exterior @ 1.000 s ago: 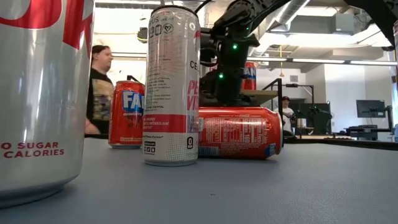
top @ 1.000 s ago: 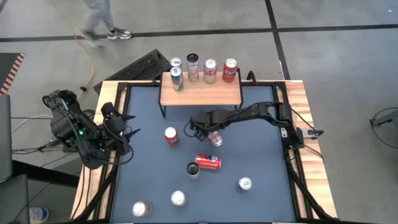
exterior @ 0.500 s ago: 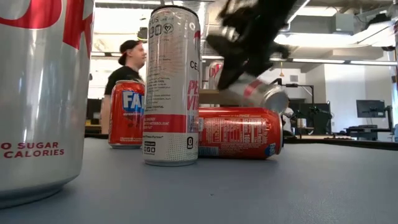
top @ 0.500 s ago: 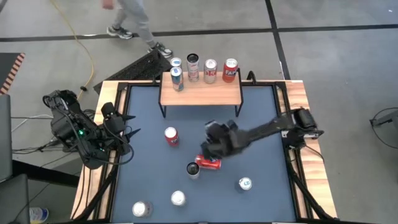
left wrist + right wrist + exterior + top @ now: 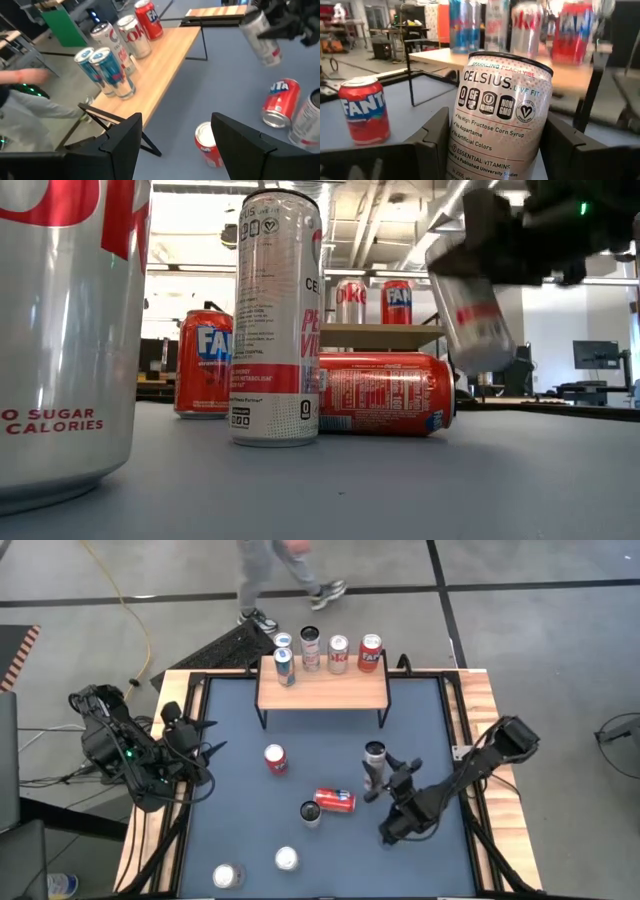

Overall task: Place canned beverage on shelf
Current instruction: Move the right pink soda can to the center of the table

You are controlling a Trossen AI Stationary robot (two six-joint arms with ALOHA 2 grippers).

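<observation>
Right gripper (image 5: 378, 778) grips a Celsius can (image 5: 375, 762), now lifted over open mat; shelf (image 5: 322, 689) edge ahead, lying Fanta can (image 5: 334, 801) beside. Left gripper (image 5: 203, 752) open.

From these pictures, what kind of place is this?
Probably a robotics lab or workshop: a bare concrete floor with a yellow cable, a ceiling of exposed ducts, and desks with monitors behind the table.

Robotics lab, open ceiling ducts (image 5: 400, 220), office monitor (image 5: 592, 355), concrete floor (image 5: 540, 630)
</observation>
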